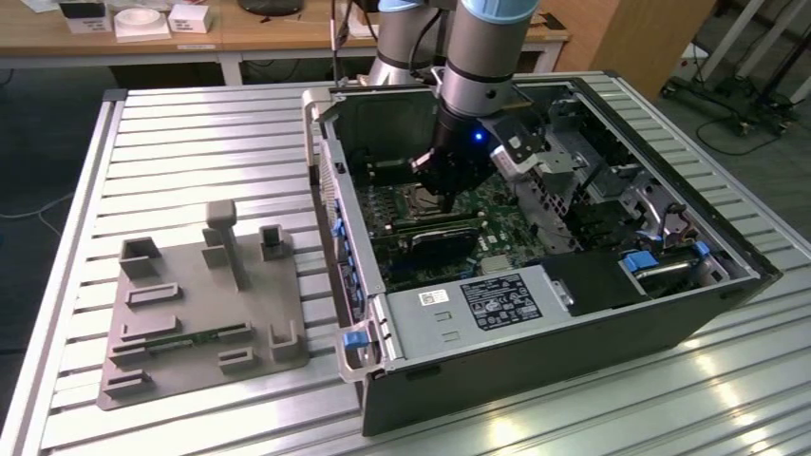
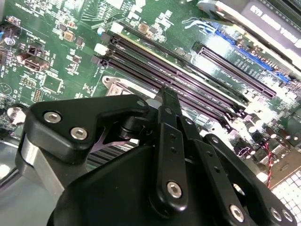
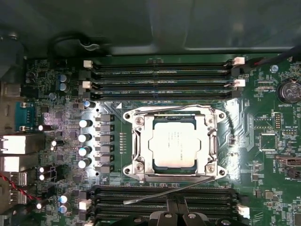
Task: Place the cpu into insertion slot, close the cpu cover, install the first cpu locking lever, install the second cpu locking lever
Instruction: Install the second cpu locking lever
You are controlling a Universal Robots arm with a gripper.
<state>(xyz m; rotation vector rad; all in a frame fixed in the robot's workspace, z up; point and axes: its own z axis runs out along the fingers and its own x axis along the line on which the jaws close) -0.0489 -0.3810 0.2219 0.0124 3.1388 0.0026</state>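
Observation:
In the first wrist view the cpu (image 3: 174, 142) lies flat in the insertion slot (image 3: 138, 170), silvery top up. The cpu cover (image 3: 141, 141) is folded down around it as a metal frame. One thin locking lever (image 3: 164, 190) sticks out slantwise, free, over the board beside the socket. Another lever (image 3: 169, 109) runs straight along the socket's opposite edge. My gripper (image 3: 175, 214) hovers just off the free lever's side of the socket. Its black fingers (image 2: 168, 101) are pressed together with nothing between them. In the exterior view the gripper (image 1: 446, 198) hangs inside the open computer case.
Long memory slots (image 3: 160, 75) flank the socket on two sides. A black card (image 1: 442, 237) and the grey power supply box (image 1: 488, 299) sit in the case (image 1: 545, 351) nearer the camera. A grey fixture plate (image 1: 190, 304) lies on the slatted table at the exterior view's left.

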